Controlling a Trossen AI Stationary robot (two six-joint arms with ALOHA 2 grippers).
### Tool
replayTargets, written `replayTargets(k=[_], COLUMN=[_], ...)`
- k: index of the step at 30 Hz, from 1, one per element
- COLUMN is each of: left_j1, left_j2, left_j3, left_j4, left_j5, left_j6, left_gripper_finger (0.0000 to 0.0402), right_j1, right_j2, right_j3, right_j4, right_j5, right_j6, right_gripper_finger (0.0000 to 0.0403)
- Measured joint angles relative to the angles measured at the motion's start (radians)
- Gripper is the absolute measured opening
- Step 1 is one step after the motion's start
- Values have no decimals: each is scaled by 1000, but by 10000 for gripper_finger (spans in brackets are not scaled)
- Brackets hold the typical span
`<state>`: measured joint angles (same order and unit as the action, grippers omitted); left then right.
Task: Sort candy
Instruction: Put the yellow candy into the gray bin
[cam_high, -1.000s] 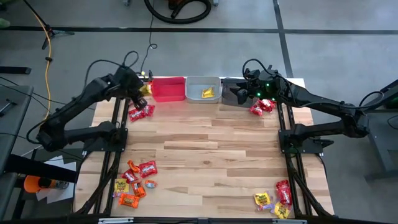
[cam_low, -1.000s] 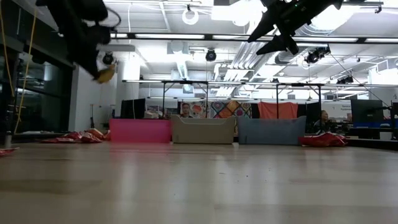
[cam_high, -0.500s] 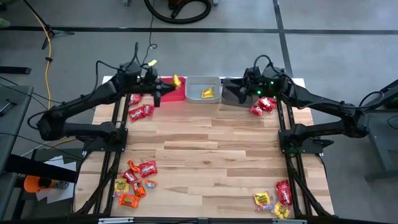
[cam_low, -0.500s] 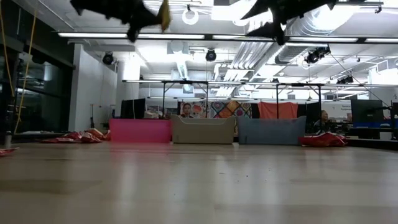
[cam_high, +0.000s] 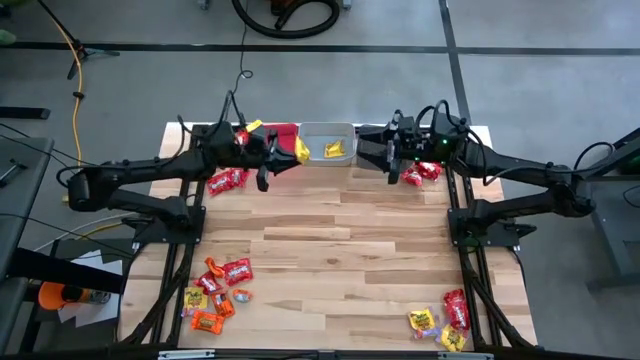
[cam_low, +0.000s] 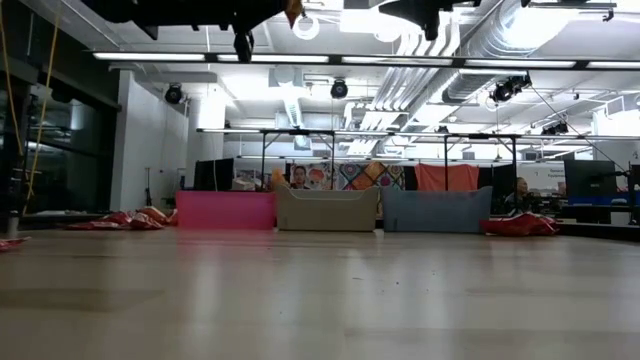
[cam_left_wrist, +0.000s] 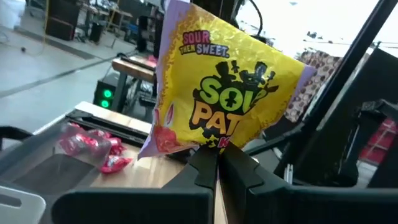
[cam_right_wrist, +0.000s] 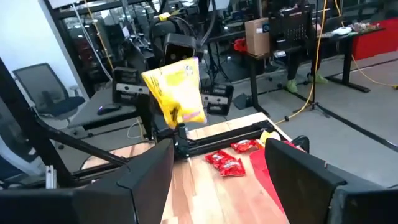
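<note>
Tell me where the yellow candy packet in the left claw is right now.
In the high view the yellow candy packet hangs in the shut left claw, above the table's far edge between the red bin and the clear grey bin.

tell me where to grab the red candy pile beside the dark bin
Take one red packet at the pile's outer edge, pinching across its short width, coming straight down. The packets lie flat and overlapping on the table, so side entry would likely just push them. The open right end effector hovers beside them and is the likelier choice; the left end effector is shut on a yellow packet.

Both arms (cam_low: 240, 12) cut off above.
</note>
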<state>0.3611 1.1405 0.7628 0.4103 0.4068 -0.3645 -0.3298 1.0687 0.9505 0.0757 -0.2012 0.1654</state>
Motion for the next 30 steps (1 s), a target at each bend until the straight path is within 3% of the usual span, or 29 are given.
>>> replayTargets(k=[4,8,11,15,21,25,30], left_j1=[0,30,73,134,199,213,223], left_j2=[67,214,342,504,684,739,749], left_j3=[18,129,262,429,560,596,617], left_j4=[4,-34,-204,-473,-720,-809,-807], left_j5=[-42,-54,-81,-191,-222,-235,-285], left_j6=[60,135,194,264,262,262,235], left_gripper_finger=[0,0,0,0,5,39,114], right_j1=[0,-1,-2,-12,-31,-30,-31], right_j2=[0,0,0,0,0,0,0], right_j3=[0,0,0,0,0,0,0], right_j4=[3,6,6,6,5,5,4], right_j5=[0,29,37,37,41,62,124], right_j6=[-9,-8,-9,-9,-9,-10,-10], right_gripper_finger=[250,250,250,250,250,250,250])
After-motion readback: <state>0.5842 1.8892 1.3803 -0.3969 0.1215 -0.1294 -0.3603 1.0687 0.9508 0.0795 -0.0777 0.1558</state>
